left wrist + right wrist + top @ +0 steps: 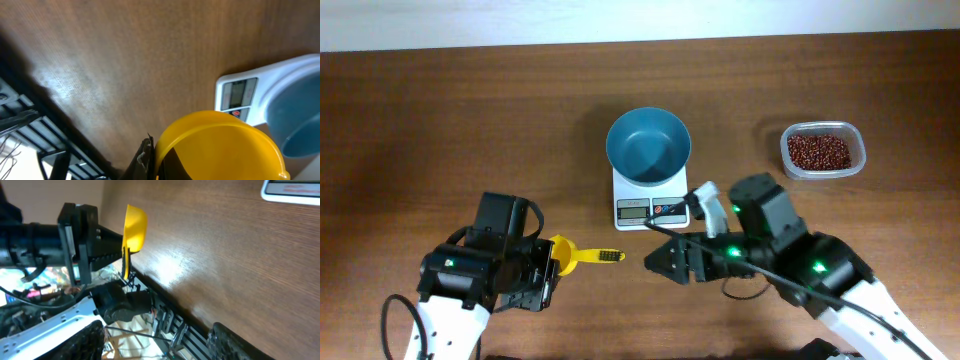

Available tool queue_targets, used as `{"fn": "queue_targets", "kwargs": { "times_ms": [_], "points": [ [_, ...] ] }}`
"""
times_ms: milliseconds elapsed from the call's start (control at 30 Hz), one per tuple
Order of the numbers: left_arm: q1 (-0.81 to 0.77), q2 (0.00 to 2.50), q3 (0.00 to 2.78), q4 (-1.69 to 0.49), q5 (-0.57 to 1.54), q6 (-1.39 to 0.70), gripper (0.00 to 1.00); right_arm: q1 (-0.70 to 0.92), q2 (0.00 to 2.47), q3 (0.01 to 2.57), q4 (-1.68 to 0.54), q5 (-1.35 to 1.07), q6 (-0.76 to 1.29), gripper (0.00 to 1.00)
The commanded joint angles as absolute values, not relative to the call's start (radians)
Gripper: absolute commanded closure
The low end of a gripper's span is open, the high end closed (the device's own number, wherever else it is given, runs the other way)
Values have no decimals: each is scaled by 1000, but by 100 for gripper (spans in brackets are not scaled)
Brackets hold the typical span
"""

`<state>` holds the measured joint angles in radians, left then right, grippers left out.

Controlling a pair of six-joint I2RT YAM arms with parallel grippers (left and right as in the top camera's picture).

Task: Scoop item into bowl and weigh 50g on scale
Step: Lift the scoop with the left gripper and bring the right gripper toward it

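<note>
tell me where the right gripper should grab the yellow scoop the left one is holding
Take the handle, coming in from its free tip, where the right gripper is. The left gripper holds the yellow scoop by the cup end, so the thin handle sticks out bare.

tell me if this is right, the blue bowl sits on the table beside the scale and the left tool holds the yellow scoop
Not quite. The overhead view shows the blue bowl sitting on top of the scale, not beside it. The left tool does hold the yellow scoop.
</note>
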<state>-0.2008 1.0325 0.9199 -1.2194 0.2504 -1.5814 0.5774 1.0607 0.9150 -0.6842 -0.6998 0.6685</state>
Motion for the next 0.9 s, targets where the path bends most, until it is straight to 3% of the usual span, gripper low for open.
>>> {"fn": "queue_targets", "kwargs": {
  "times_ms": [0, 367, 867],
  "points": [
    [-205, 1033, 917, -1244, 239, -1604, 100, 609, 1126, 930, -627, -704, 720, 37],
    [-205, 1033, 917, -1250, 236, -1604, 100, 696, 1185, 930, -421, -719, 829, 48],
    [-205, 1033, 917, -1245, 262, -1604, 100, 708, 1230, 930, -402, -693, 937, 58]
  ]
}}
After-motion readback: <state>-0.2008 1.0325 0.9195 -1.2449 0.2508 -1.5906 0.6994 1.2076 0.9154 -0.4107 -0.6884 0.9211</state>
